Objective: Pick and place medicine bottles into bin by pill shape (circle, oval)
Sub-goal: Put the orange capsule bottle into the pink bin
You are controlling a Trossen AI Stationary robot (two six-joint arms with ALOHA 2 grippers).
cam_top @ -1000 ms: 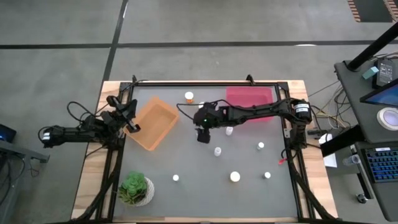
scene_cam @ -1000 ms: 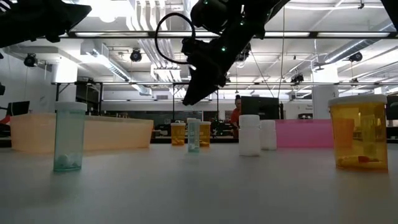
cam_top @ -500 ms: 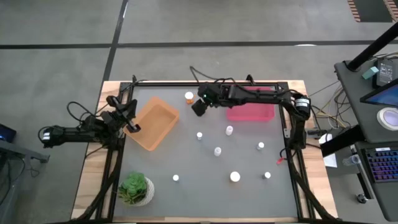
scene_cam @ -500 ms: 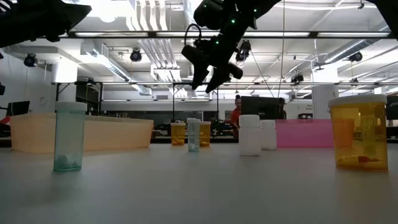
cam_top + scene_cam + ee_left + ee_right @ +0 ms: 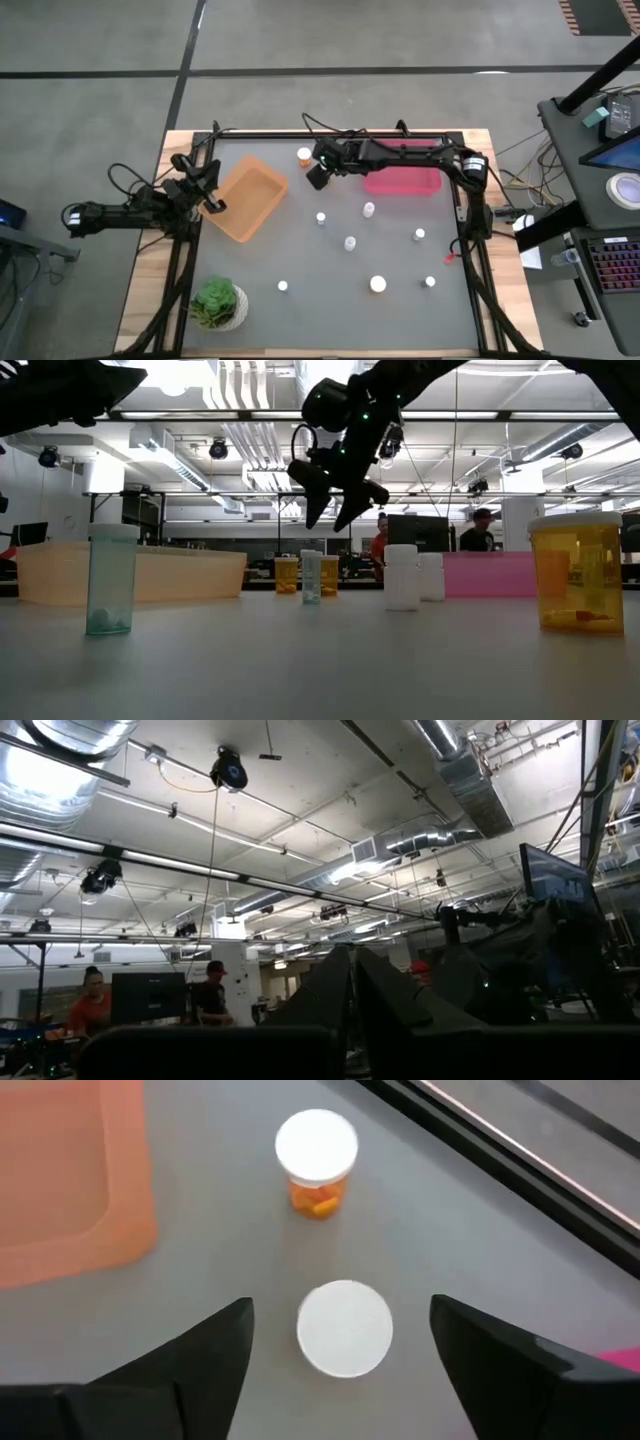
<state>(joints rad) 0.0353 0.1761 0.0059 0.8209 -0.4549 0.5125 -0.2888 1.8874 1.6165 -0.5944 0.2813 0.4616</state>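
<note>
- Right wrist view: the right hand (image 5: 340,1370) hangs with fingers spread wide above a white-capped bottle (image 5: 345,1328) on the table (image 5: 200,1310); an orange-bodied bottle (image 5: 317,1165) stands near it.
- High view: toward 12 o'clock of the table, between orange bin (image 5: 246,197) and pink bin (image 5: 402,166); more bottles scattered toward 6.
- Left hand (image 5: 212,203), pressed together, waits at 9 o'clock.

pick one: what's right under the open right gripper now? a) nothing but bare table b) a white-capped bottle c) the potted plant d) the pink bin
b: in the right wrist view a white-capped bottle sits on the table between the spread fingers of the right gripper, which is empty and open above it, with an orange bottle just beyond and the orange bin off to one side.
</note>
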